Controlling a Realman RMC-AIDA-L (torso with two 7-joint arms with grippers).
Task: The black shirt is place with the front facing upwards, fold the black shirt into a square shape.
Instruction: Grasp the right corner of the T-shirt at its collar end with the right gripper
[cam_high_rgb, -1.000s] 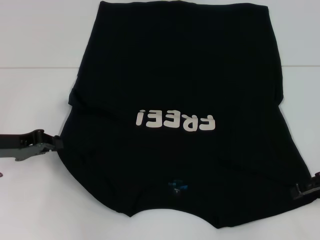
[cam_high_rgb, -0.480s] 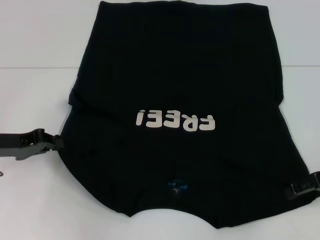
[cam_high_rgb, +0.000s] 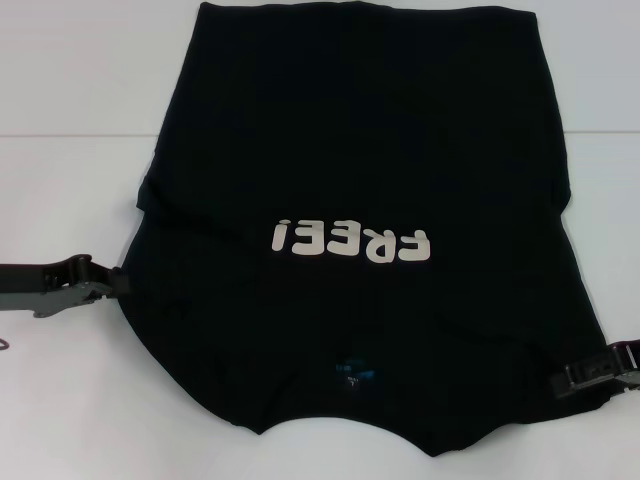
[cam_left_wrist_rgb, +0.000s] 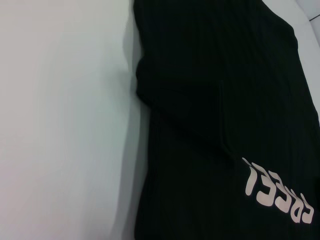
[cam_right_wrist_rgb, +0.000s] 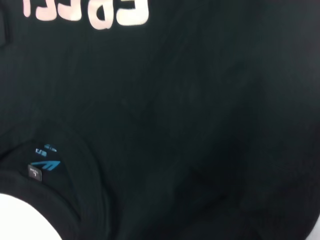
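We see the black shirt (cam_high_rgb: 355, 190) spread front-up on the white counter (cam_high_rgb: 70, 190), its collar and small blue neck label (cam_high_rgb: 355, 371) nearest us and the cream lettering (cam_high_rgb: 352, 241) reading upside down from our side. The sleeves look already folded in, so the cloth forms a long panel.

Our left tool (cam_high_rgb: 103, 287) sits at the shirt's left edge, near the shoulder. Our right tool (cam_high_rgb: 585, 376) sits at the right edge near the collar end, over the cloth. Our left tool is closed and our right tool is open, but we cannot tell whether the left one holds fabric, since the dark fingers merge with the dark shirt.

The main risk, as we judge it, is an uneven pickup. If one tool catches only the top layer, the tucked sleeve can slide out and spoil the straight sides. If the two tools lift at different heights or times, the fold line can skew and the result will not be square. A weak pinch could also let one corner drop mid-fold.
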